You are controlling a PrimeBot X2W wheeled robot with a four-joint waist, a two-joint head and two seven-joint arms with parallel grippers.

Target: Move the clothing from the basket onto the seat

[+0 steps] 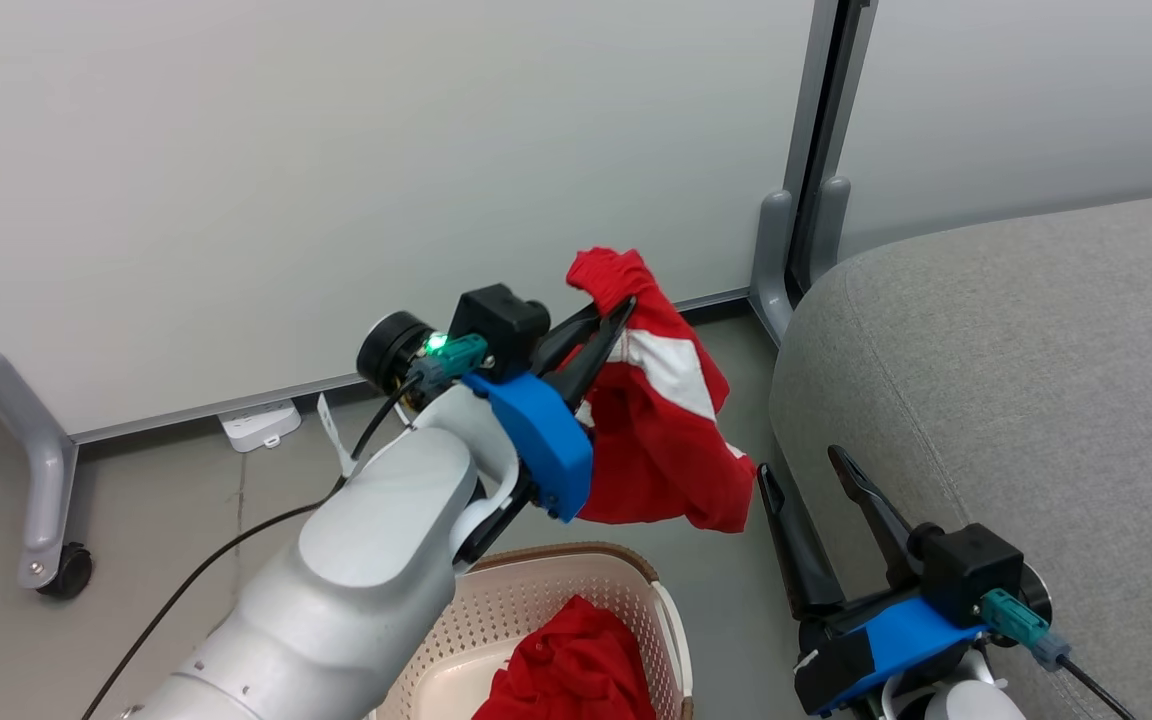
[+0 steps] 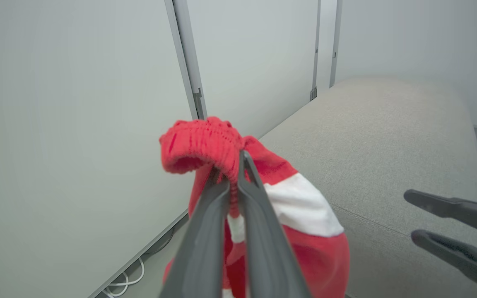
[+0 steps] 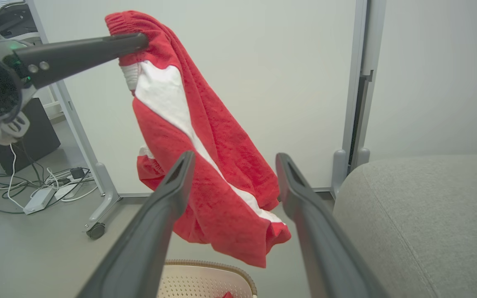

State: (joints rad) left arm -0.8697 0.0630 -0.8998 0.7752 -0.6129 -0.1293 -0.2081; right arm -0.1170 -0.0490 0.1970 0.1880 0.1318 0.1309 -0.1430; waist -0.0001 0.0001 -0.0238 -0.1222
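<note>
While aloft, clothing (image 1: 666, 450) near seat edge (image 1: 816, 380)

Centre frame, the clothing (image 1: 666, 430) is red with a white diagonal panel. The basket (image 1: 526, 610) at the bottom is cream, hole-dotted and brown-rimmed. The seat (image 1: 1016, 380) at right is grey weave. My left end effector (image 1: 621, 312) and right end effector (image 1: 801, 465) have dark fingers and blue housings.

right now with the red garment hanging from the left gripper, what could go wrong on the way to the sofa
1. The left gripper pinches only the bunched edge of the red garment, so it may slip out mid-swing.
2. Its loose hem hangs near the open right gripper and could snag.
3. Released early, it might drop to the floor short of the sofa.
</note>
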